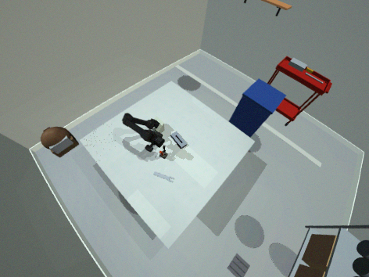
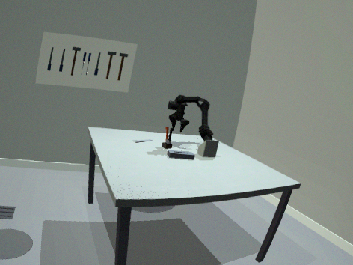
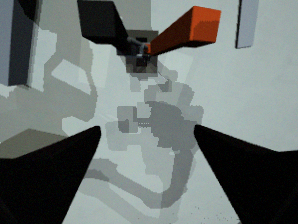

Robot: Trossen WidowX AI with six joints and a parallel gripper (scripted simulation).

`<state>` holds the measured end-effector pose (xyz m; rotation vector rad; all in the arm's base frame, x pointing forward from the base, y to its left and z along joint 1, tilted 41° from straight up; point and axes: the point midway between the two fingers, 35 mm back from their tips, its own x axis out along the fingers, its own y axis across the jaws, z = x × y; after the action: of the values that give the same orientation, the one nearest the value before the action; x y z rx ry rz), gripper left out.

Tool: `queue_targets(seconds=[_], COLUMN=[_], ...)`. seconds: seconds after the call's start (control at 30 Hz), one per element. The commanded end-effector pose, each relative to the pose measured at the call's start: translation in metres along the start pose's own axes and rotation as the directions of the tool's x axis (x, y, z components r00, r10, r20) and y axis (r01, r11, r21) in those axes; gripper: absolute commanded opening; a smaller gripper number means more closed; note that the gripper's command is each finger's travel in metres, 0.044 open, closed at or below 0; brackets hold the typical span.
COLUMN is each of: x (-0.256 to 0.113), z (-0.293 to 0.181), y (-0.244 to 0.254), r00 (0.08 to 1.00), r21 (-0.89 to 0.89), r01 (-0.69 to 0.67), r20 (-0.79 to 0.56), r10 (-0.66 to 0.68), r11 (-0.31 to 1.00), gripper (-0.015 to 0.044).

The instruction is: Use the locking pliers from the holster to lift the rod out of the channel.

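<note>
The black, many-jointed arm point(image 1: 137, 127) point(image 2: 205, 116) is arching over the pale, smooth tabletop point(image 1: 125, 168) point(image 2: 168, 180) point(image 3: 260, 100), and its dark, wedge-shaped fingers point(image 2: 183, 125) are pointing down, spreading wide open and gripping nothing. The locking pliers point(image 1: 164, 151) point(image 2: 167, 134) point(image 3: 206, 25) are standing upright in their holster point(image 1: 164, 156) point(image 2: 167, 146) point(image 3: 134, 67), one squared-off handle showing bright orange, the other a matte black, and the two are splaying apart into a V in the wrist view. The holster, a small, dark, boxy thing, is sitting on the tabletop.

Near it, the channel block point(image 1: 182, 143) point(image 2: 181, 155) point(image 3: 20, 50) is lying flat, a low rectangle showing a grey top, darker sides and a narrow black slot running lengthwise; the rod seems to be hiding in that slot, though the view is too coarse to be sure. A blocky grey box point(image 1: 160, 127) point(image 2: 211, 148) point(image 3: 32, 142) is resting beside the arm's base, and a slim, pale wrench point(image 1: 163, 177) point(image 2: 142, 141) is lying flat beyond the holster. Soft grey shadows are overlapping across the tabletop.
</note>
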<state>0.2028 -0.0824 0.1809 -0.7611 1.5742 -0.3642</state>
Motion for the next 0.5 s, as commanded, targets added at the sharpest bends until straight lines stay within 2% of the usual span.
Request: queue_targets(seconds=[0.0,0.47], x=[0.003,0.006], z=[0.018,0.043], y=[-0.001,-0.001], r00=[1.000,1.000], r21=[0.005,0.005], r01=[0.003,0.003], r20=[-0.001,0.000], r10=[-0.003,-0.003], r11=[1.000,1.000], gripper=[0.0440,0.0440])
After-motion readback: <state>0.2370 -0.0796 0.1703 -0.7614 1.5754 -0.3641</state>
